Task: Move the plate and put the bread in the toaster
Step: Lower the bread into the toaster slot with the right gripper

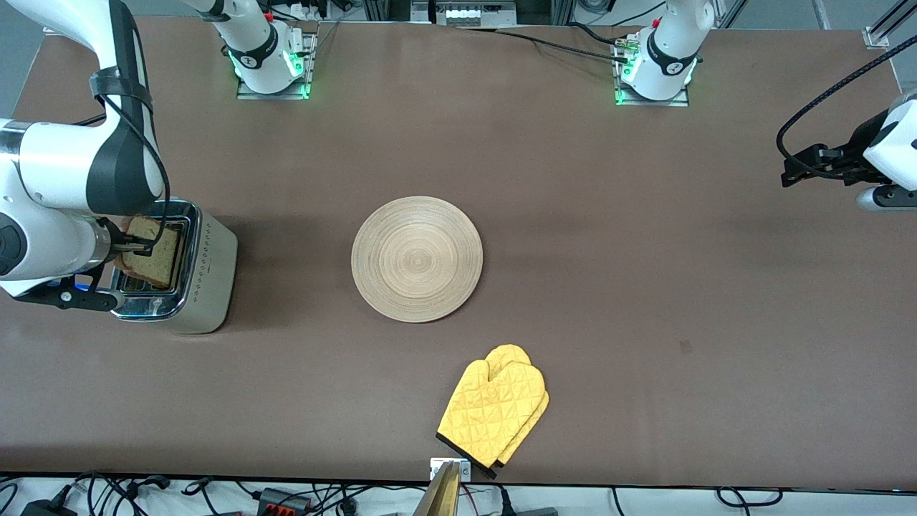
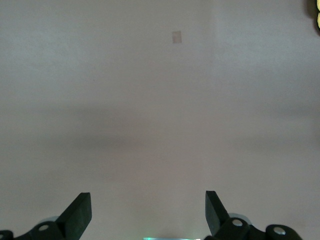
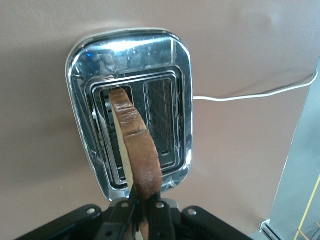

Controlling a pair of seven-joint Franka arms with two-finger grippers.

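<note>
- Front view: wide bare stretches of brown table all around the plate, lying flat mid-table, round, light wood, ringed. Toaster close to the table's edge at the right arm's end, cream sides, chrome top. Right gripper over the toaster, clamped on the bread, slice upright, lower part down in a slot. Yellow oven mitt by the table edge nearest the camera, well apart from the plate. Left gripper up by the left arm's end, waiting.
- Left wrist view: left gripper with jaws spread wide, holding nothing, only bare tabletop below, small pale mark on it.
- Right wrist view: right gripper pinching the crust of the bread, pale tan with brown rind, entering one slot of the toaster; second slot unfilled. White cord trailing off across the table.
</note>
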